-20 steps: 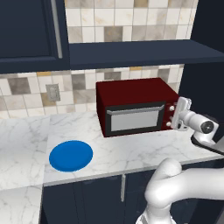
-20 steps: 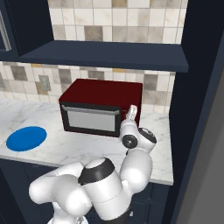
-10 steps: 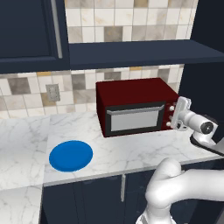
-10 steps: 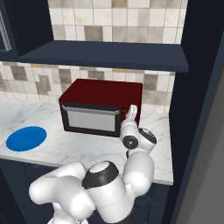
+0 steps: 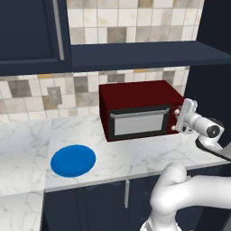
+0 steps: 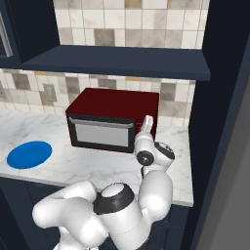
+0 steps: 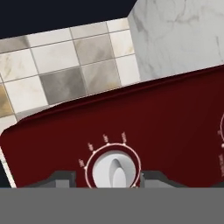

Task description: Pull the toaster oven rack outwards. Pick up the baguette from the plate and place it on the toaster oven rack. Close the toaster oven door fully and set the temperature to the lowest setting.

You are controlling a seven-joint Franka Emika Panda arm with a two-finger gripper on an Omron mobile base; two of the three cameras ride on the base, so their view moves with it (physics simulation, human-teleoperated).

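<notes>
The dark red toaster oven [image 5: 135,95] [image 6: 112,103] stands on the counter against the tiled wall. Its door [image 5: 137,124] [image 6: 100,133] is up and shut, so the rack is hidden behind the glass. To its left lies the blue plate [image 5: 73,160] [image 6: 29,154], bare; the baguette is out of view. My gripper [image 5: 180,119] [image 6: 147,124] [image 7: 111,179] is pressed up to the oven's right panel. In the hand view a pale knob [image 7: 113,168] with tick marks sits between my two fingertips, which stand close on either side of it, a sliver of gap on the left.
A dark shelf [image 5: 144,54] overhangs the oven, and a tall dark cabinet side [image 6: 219,122] rises right of it. Marble counter [image 5: 135,155] runs in front of the oven and around the plate. A second knob [image 7: 222,131] shows at the hand view's right edge.
The arm has shifted a little; the oven and plate hold their places across the base views. No move of the fingers can be made out at that scale.
</notes>
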